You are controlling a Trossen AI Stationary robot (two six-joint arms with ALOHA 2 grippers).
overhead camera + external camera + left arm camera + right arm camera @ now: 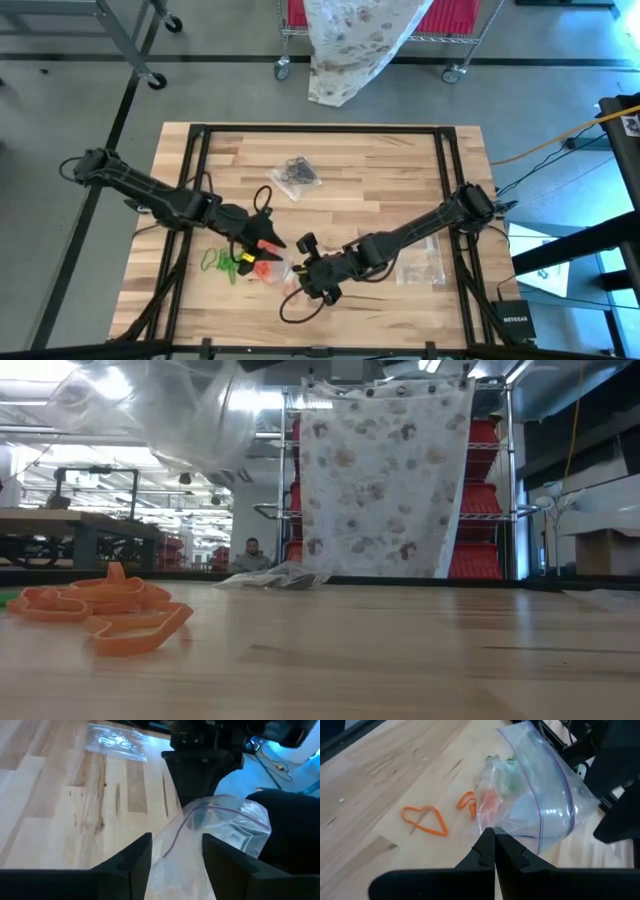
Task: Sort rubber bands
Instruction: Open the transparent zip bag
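While right gripper [492, 851] pinches the clear bag [545, 795] mouth, left gripper [175, 855], fingers parted, sits nearer the orange bands [265, 268].

a warehouse-like workshop — wire shelving [480, 490] (red bins), workbenches [70, 530] behind.

arms: two, dark, jointed | left gripper [172, 857]: black angular fingers | right gripper [494, 851]: black fingers
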